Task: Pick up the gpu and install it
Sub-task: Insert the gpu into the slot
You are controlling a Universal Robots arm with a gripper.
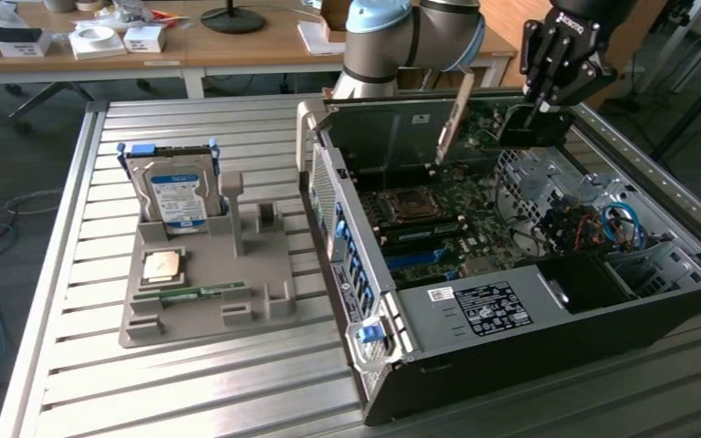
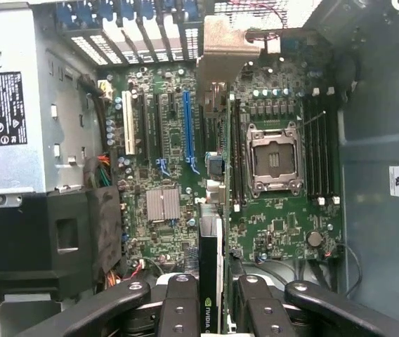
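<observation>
My gripper (image 1: 533,117) hangs over the far end of the open computer case (image 1: 570,301) and is shut on the gpu (image 1: 496,123). The card is held on edge above the motherboard (image 1: 448,228), with its pale metal bracket (image 1: 455,114) pointing towards the case's rear wall. In the wrist view the gpu (image 2: 211,232) shows edge-on between my fingers (image 2: 178,302), and its bracket (image 2: 227,45) reaches the row of rear slot openings. The card hangs well above the blue expansion slot (image 2: 187,130) and the empty CPU socket (image 2: 275,158). It does not touch the board.
A grey parts holder (image 1: 204,283) on the slatted metal table carries a silver hard drive with a blue label (image 1: 178,192), a CPU chip (image 1: 162,266) and a green memory stick (image 1: 193,292). Drive cage and cables (image 1: 594,228) fill the case's near right.
</observation>
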